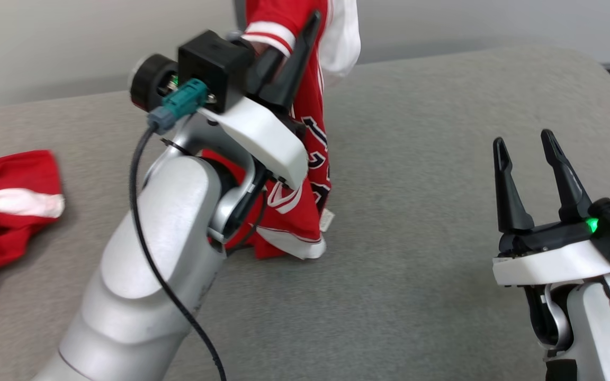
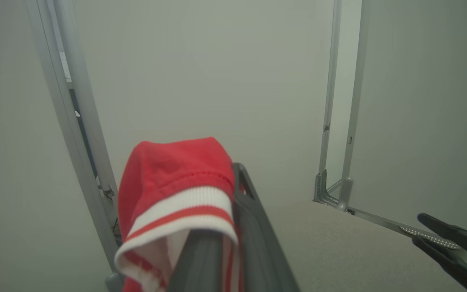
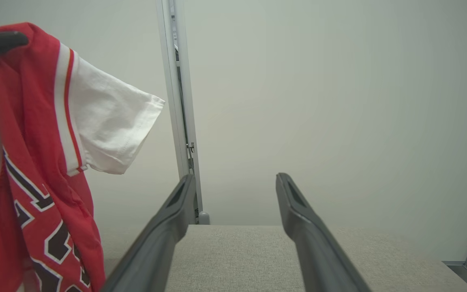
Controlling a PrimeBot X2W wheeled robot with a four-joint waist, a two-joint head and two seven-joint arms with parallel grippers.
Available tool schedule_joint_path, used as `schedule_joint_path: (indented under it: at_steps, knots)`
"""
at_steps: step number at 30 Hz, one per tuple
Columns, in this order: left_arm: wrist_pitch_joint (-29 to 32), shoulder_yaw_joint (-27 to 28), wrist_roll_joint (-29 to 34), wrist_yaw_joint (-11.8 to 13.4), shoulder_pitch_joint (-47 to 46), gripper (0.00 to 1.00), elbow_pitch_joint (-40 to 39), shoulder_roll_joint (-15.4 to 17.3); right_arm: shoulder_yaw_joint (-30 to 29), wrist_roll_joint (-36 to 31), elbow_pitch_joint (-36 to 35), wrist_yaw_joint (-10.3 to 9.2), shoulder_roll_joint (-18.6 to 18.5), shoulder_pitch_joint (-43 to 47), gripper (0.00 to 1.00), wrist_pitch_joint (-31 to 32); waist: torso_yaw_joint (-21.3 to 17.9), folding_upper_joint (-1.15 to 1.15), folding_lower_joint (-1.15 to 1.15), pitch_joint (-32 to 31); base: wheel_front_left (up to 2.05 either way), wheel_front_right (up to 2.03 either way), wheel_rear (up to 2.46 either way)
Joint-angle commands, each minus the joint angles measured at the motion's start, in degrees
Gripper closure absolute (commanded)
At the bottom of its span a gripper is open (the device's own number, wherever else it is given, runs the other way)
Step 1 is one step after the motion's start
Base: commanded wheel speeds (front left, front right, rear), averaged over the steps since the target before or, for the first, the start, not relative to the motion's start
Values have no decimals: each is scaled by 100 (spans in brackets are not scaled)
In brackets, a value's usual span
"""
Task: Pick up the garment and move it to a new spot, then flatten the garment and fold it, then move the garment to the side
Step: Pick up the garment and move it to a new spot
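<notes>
The garment, a red jersey with white sleeves and dark lettering, is held up over the far middle of the grey padded table by the left gripper. The two dark fingers of that gripper are pressed together on a red-and-white striped edge near the top of the garment, and red cloth is seen bunched over one finger in the left wrist view. From that grip the garment is hung in a narrow drape, and its lower hem appears to reach the table just right of the pale forearm. In the right wrist view a white sleeve is seen sticking out from the drape against a pale wall. The right gripper is held well above the table at the near right, well apart from the garment. Its fingers are spread wide and pointed toward the far side, and nothing is held between them. A second red and white cloth is seen crumpled on the table at the left edge, well apart from the hanging garment.
</notes>
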Motion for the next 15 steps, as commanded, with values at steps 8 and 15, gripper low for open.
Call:
schedule_joint_path:
  at_steps: [8, 15]
  knots:
    - [-408, -815, -582, 464, -303, 100, 755, -43, -38, 173, 30, 1, 74, -228, 0, -12, -1360, 0, 0, 603, 0, 0, 0]
    - [-864, -1819, -1210, 808, -536, 100, 1608, -43, -25, 389, 135, 1, 91, -264, 0, -13, -2013, 0, 0, 709, 0, 0, 0]
